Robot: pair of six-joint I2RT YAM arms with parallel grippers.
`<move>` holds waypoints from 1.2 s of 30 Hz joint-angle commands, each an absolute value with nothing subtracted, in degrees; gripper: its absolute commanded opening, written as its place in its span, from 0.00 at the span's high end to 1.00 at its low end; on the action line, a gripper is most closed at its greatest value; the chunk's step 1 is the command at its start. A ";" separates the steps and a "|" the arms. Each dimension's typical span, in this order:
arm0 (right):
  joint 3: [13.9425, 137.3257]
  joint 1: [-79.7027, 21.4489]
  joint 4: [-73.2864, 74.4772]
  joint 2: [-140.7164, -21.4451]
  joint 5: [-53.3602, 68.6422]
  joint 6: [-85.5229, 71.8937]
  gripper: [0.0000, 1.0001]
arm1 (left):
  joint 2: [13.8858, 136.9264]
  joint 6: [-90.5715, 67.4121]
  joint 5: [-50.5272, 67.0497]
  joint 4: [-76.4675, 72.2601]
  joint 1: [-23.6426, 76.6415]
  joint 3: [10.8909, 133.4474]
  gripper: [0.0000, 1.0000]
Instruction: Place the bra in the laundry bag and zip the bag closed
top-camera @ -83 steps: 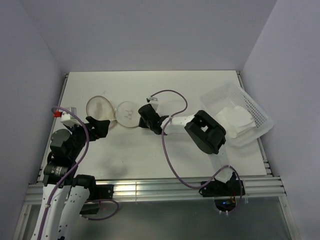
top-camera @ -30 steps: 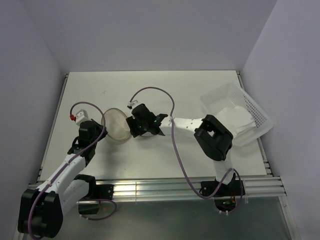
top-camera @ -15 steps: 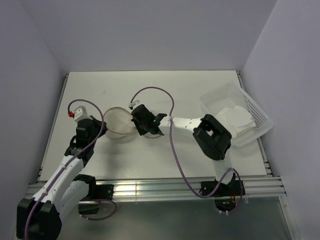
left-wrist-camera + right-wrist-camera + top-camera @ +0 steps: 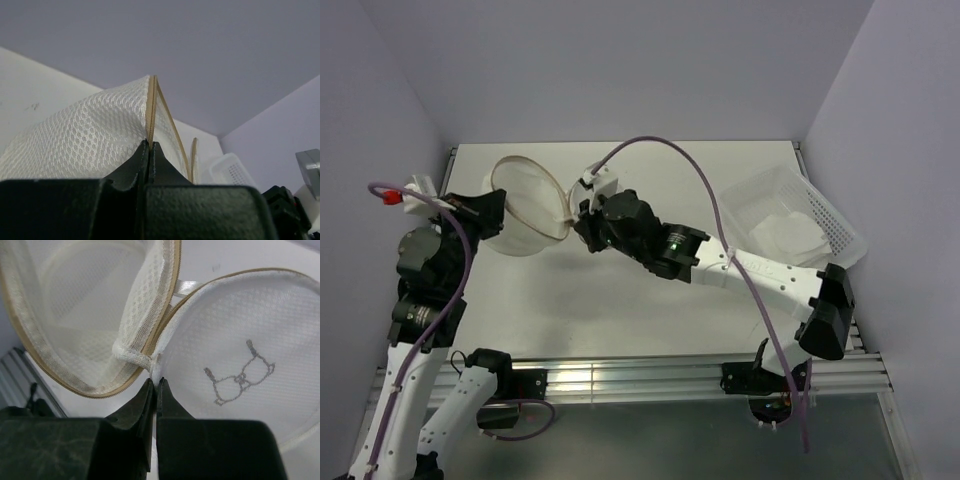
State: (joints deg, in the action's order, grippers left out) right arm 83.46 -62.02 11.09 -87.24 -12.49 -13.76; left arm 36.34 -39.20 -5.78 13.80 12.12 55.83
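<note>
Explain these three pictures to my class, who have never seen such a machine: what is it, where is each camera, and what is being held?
These are two robot arms bolted at a table's near edge. One picture looks down from above; the other two come from a camera on each wrist. The left gripper pinches the tan rim of an open mesh laundry bag; the right gripper pinches its lid edge. The bra lies in a perforated plastic tray.
</note>
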 commanded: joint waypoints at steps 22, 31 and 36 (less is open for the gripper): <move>65.83 -61.44 6.50 -100.73 -13.89 -19.60 0.53 | 32.08 -44.21 -8.88 19.68 12.30 30.93 0.52; 61.97 -53.54 7.73 -81.94 -8.80 -19.86 0.47 | 30.85 -39.73 -5.98 21.53 12.30 38.05 0.22; 56.87 -35.40 8.08 -69.01 -13.50 -23.46 0.50 | 27.52 -33.51 0.43 24.08 12.30 42.80 0.19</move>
State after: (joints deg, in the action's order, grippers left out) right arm 59.94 -44.47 7.55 -73.84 -8.45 -20.86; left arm 29.85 -39.27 -4.58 23.05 12.21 38.89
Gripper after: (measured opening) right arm 0.503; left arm 0.807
